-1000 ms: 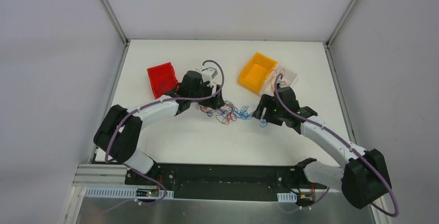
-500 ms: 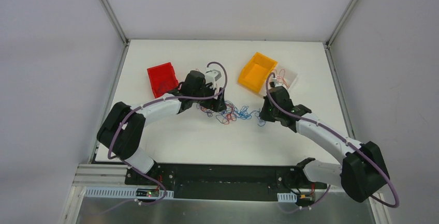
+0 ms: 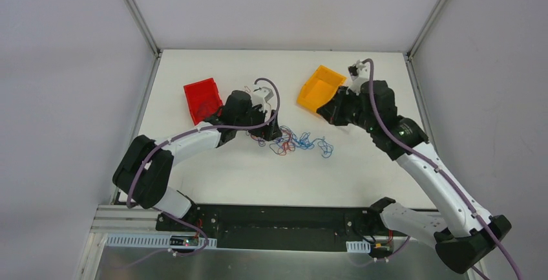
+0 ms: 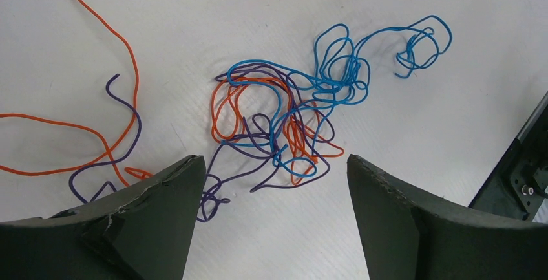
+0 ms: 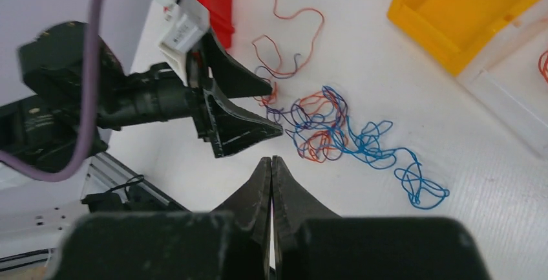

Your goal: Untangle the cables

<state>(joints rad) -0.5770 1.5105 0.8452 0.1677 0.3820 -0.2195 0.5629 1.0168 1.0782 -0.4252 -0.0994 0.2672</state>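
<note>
The cables [image 3: 294, 141] lie on the white table as one loose tangle of blue, orange and purple wires [image 4: 284, 108], also seen in the right wrist view [image 5: 329, 131]. A long orange wire [image 4: 64, 125] and a purple one trail off to the tangle's left. My left gripper [image 3: 274, 131] is low at the tangle's left end, open [image 4: 274, 163], with bare table between its fingers and the knot just ahead. My right gripper [image 3: 329, 112] is raised beside the orange bin, away from the wires. Its fingers [image 5: 271, 160] are pressed together and no wire shows between them.
A red bin [image 3: 202, 99] stands behind the left arm. An orange bin [image 3: 320, 89] is at the back right. Beside it a clear tray [image 5: 517, 105] holds a red wire. A blue loop [image 5: 420, 189] marks the tangle's right end.
My right gripper has shut and risen from the tangle's right end back toward the orange bin. The tangle stays on the table. The left gripper has hardly moved and stays open.
</note>
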